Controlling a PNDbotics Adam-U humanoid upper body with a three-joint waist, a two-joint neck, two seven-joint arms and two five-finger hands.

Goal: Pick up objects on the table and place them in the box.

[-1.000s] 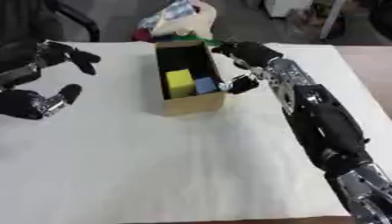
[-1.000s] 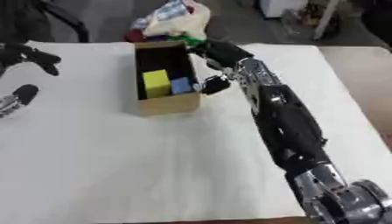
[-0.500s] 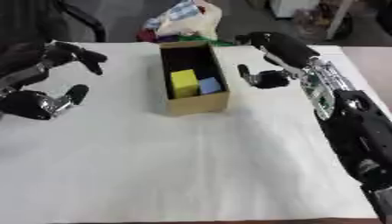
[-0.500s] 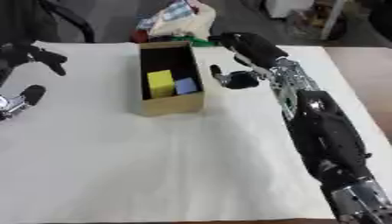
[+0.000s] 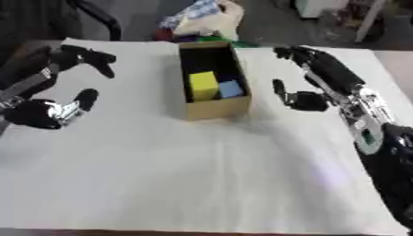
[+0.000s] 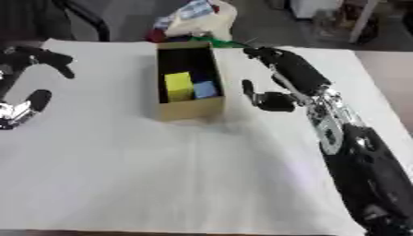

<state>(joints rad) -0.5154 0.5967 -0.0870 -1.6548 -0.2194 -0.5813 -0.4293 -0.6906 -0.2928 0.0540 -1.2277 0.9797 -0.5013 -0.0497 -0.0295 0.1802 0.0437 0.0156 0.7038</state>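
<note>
Left eye view: right hand (image 5: 310, 87) hangs apart from box (image 5: 211, 100).

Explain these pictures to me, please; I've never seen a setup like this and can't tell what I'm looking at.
Both pictures come from a stereo camera in a humanoid robot's head, looking down at a table covered in a white cloth. A person steers the robot. Its left hand shows at the left edge, its right hand beside the cardboard box; both are black, open and hold nothing. Inside the box lie a yellow block and a smaller blue block. Beyond the box's far end sits a heap of colourful items that I cannot make out.
</note>
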